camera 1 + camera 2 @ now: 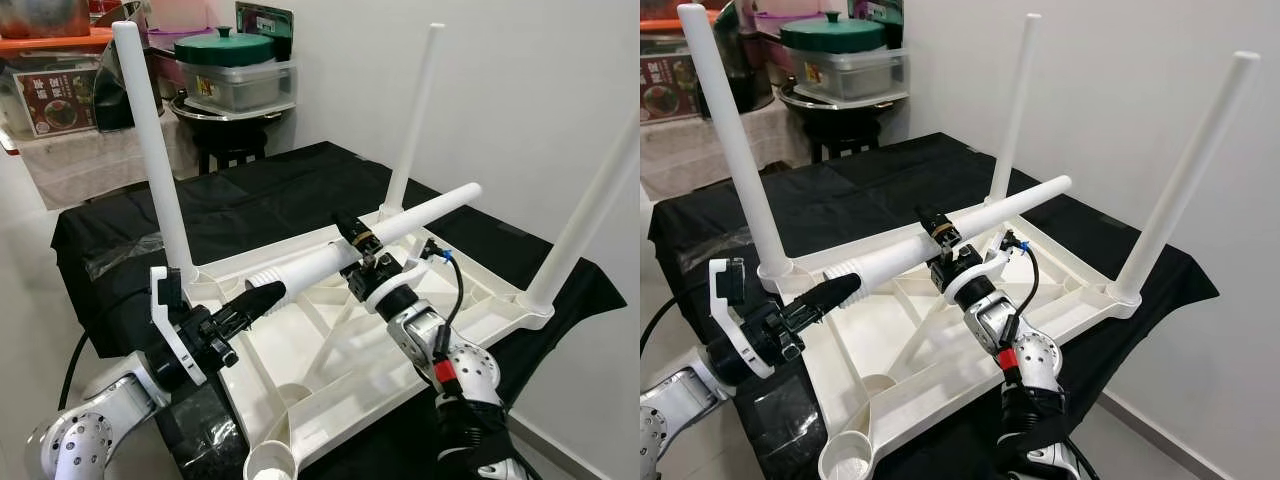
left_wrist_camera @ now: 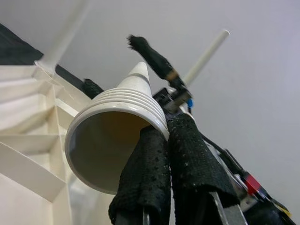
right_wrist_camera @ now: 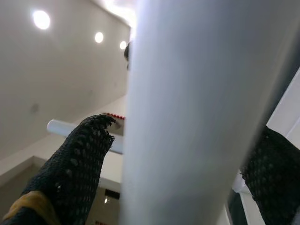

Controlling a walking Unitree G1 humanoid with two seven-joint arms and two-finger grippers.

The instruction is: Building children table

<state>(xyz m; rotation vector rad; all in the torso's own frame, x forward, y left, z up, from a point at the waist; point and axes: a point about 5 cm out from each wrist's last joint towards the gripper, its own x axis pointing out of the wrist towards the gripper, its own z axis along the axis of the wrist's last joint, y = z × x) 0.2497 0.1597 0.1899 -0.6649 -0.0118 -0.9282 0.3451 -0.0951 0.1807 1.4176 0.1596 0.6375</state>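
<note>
Here — leg (image 1: pixel 370 243) in right hand (image 1: pixel 362 250).

The tall white plastic table leg (image 1: pixel 602 196) at the right corner of the upturned white plastic tabletop (image 1: pixel 330 370) runs out past the left eye view's right edge, so its tip is cut off there. The empty round socket (image 1: pixel 272 462) at the tabletop's near corner is sliced by the bottom edge. In the right wrist view the loose white leg (image 3: pixel 197 112) sits so close to the lens that it is a soft blur, hiding most of one black mesh-covered finger (image 3: pixel 272 178). In the left wrist view the ribbed open end of that leg (image 2: pixel 112 136) is partly hidden by the left gripper's fingers (image 2: pixel 187 159). The printed labels on the cluttered shelf boxes (image 1: pixel 55 100) are too small to read.
</note>
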